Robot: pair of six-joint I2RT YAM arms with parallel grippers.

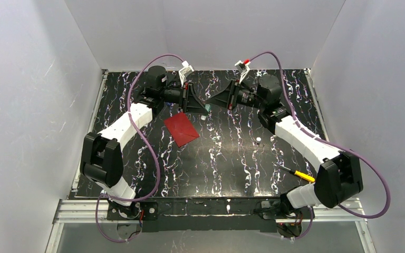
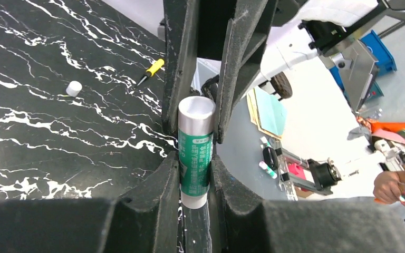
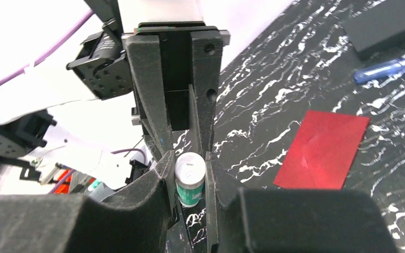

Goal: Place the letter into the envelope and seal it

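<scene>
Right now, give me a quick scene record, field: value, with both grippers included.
left gripper: shut on glue stick
right gripper: shut on the stick's other end
envelope: red, flat on table, ungripped, nearer right arm
letter: not visible
loose items: small white cylinder, yellow screwdriver

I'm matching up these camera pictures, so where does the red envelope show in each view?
Top view: red envelope left of centre.
Left wrist: not in it.
Right wrist: right of centre.
Shared landmark: green glue stick, in all three.
</scene>
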